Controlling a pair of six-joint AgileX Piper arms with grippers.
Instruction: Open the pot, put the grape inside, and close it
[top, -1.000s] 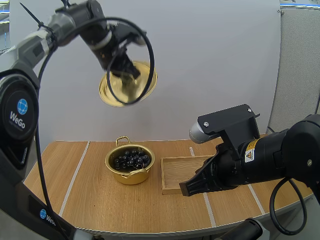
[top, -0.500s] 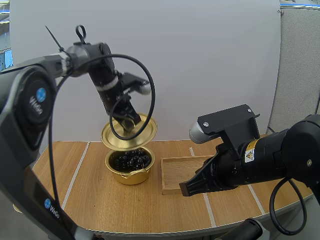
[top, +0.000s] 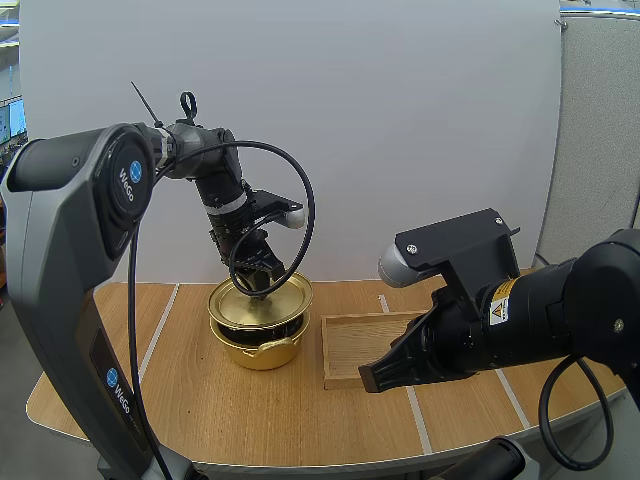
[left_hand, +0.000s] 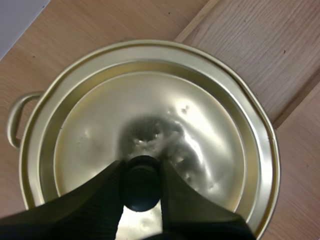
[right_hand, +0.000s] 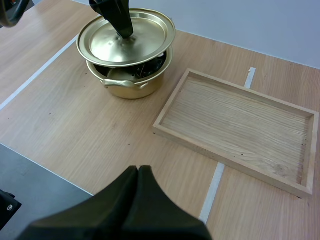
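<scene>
Left gripper (top: 260, 287): fingers clamped on the black knob (left_hand: 142, 184) at the centre of the gold lid (top: 275, 305). The lid hangs straight under the fingertips, slightly tilted, right over the gold pot (top: 262, 348).

There is a gap between the lid's edge and the pot's rim on the side facing the tray. I cannot tell whether the far edge touches the rim. Dark grapes (right_hand: 151, 64) show through that gap, inside the pot, below this gripper. One pot handle (left_hand: 14, 120) pokes out past the lid's rim.

Right gripper (right_hand: 138, 172): fingers pressed together into one dark wedge, nothing held. It hovers above the table (right_hand: 75, 130) near the front edge. The wooden tray (right_hand: 235, 120) lies just ahead of its tips. The pot and lid sit farther ahead and to its left, beside the tray's far corner.
</scene>
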